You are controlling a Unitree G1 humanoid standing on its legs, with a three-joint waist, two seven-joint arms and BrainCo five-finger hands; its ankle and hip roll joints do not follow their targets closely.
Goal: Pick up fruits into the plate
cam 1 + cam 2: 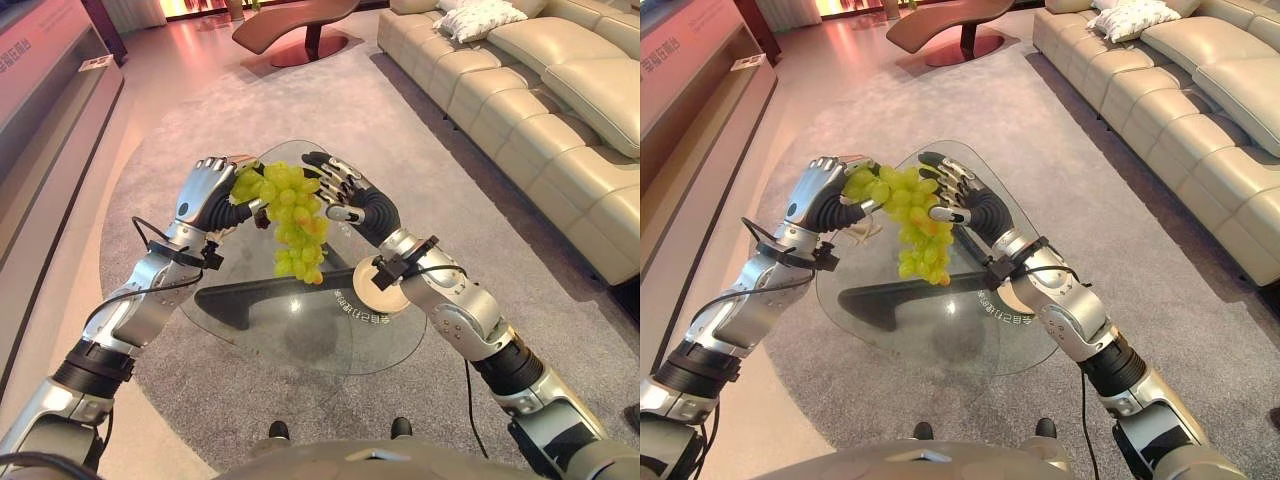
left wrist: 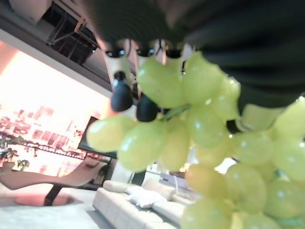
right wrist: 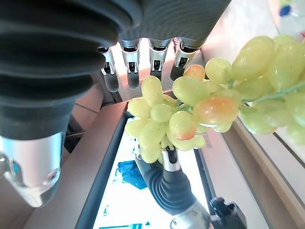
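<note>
Over the round glass bench (image 1: 390, 345) on a grey rug, the left hand (image 1: 205, 190) curls round a green grape bunch (image 1: 290, 215), the right hand (image 1: 335, 185) open beside it; next, pass it over to the right hand.

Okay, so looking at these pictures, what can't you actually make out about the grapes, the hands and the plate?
- Plate: eye views; the right forearm crosses it, so its inside is mostly hidden.
- Left hand: its fingertips are buried in the bunch of green grapes, so exactly what they pinch is unclear.
- Right hand: whether it touches the grapes is uncertain in the eye views.
- Glass table: the grapes and both arms cover its far part.
</note>
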